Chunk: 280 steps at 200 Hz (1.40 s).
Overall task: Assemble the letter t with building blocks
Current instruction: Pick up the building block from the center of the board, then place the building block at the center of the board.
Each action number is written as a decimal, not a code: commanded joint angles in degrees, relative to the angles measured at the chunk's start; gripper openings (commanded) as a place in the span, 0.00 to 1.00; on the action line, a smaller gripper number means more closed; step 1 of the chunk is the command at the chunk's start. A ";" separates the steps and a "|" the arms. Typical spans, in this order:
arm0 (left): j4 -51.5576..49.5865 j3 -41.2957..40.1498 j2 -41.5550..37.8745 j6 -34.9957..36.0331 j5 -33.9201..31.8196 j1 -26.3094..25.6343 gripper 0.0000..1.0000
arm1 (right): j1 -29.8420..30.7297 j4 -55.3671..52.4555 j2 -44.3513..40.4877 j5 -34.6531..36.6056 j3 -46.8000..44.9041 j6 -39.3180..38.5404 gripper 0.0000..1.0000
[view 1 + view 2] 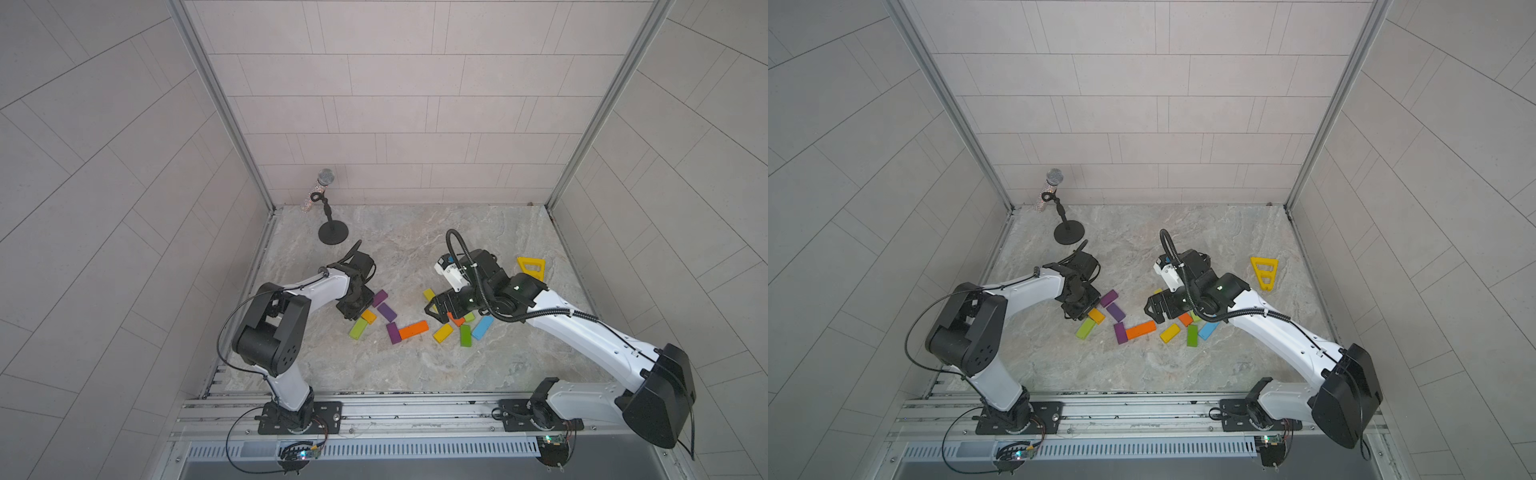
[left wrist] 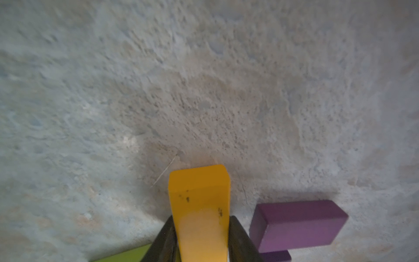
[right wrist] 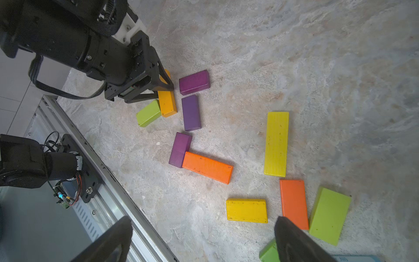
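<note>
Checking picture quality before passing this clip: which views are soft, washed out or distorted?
Left wrist view: tabletop blurs toward the edges, and the orange-yellow block in the left gripper is washed out nearest the lens. Right wrist view: the building blocks are crisp, the fingers of the right gripper are out of focus. Both top views: even light, wall tile lines straight.

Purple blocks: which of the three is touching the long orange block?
The purple block whose long side meets one end of the long orange block, forming an L with it. The other two purple blocks lie apart from it.
</note>
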 commanded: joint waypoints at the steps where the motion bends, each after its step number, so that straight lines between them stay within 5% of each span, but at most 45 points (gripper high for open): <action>1: -1.29 1.43 1.39 0.18 -1.04 -0.42 0.29 | -0.21 -0.19 0.04 -0.55 -0.38 -1.01 1.00; 63: -5.83 7.76 1.06 9.04 -1.00 -0.51 0.11 | -1.13 0.02 0.47 -1.12 0.13 -0.60 1.00; 131: -21.05 21.02 1.88 26.20 -4.55 -0.24 0.06 | -6.88 -0.53 1.98 -7.29 3.79 0.57 1.00; 205: -31.36 41.48 13.10 48.24 -13.35 -0.07 0.05 | -8.46 0.01 4.52 -11.54 7.35 1.74 1.00; 280: -31.71 53.06 24.08 51.00 -11.11 1.05 0.05 | -8.49 1.78 6.91 -10.83 7.28 3.14 1.00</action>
